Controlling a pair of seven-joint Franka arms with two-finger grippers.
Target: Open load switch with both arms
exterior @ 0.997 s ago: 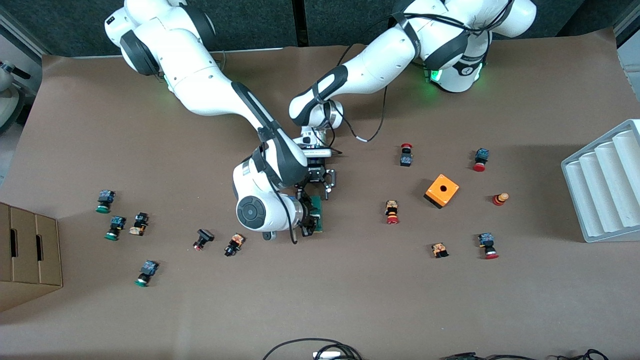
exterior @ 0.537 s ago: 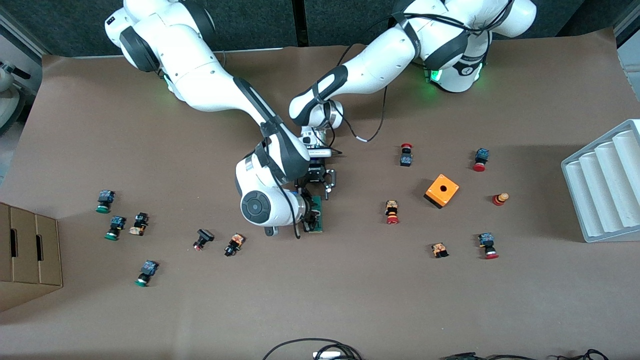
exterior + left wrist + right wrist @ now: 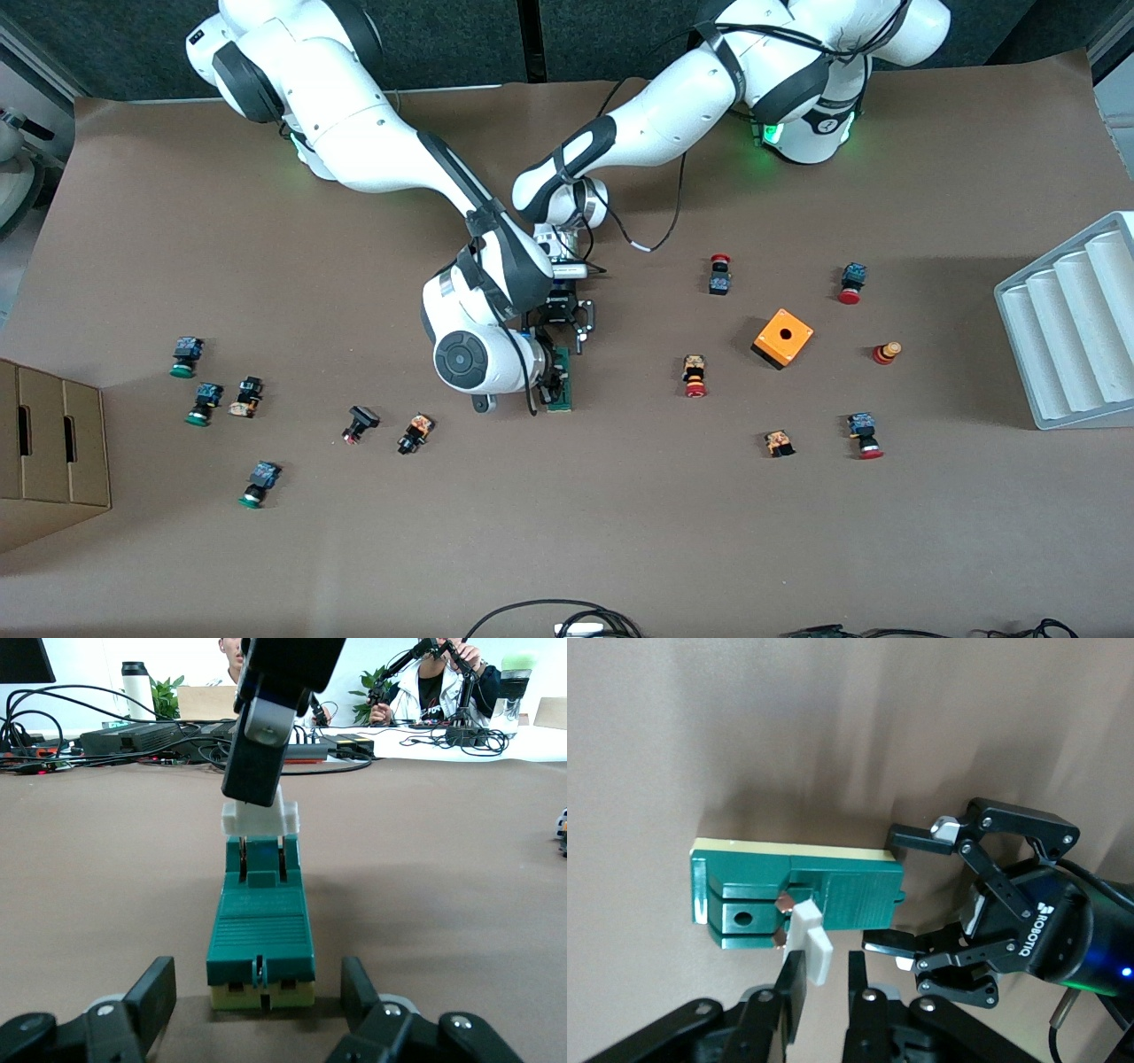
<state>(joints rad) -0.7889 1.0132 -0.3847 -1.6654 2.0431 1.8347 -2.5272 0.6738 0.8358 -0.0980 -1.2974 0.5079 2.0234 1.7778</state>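
The green load switch (image 3: 567,383) lies flat near the middle of the table, also in the left wrist view (image 3: 261,935) and the right wrist view (image 3: 833,890). My right gripper (image 3: 824,961) comes down from above and is shut on its white tab (image 3: 260,819). The tab stands raised off the green body, with two metal blades showing under it. My left gripper (image 3: 257,967) is open and low on the table at the switch's other end. One finger sits on each side of the block, with a strip of table showing between each finger and the block.
An orange cube with a hole (image 3: 783,338) and several push buttons lie toward the left arm's end, where a white ribbed tray (image 3: 1072,328) stands. More buttons and a cardboard box (image 3: 49,452) are toward the right arm's end. Cables (image 3: 567,625) lie at the front edge.
The right arm's wrist has swung a little toward the robots' bases and the left arm's end, still gripping the tab. The left arm and the switch body have not moved.
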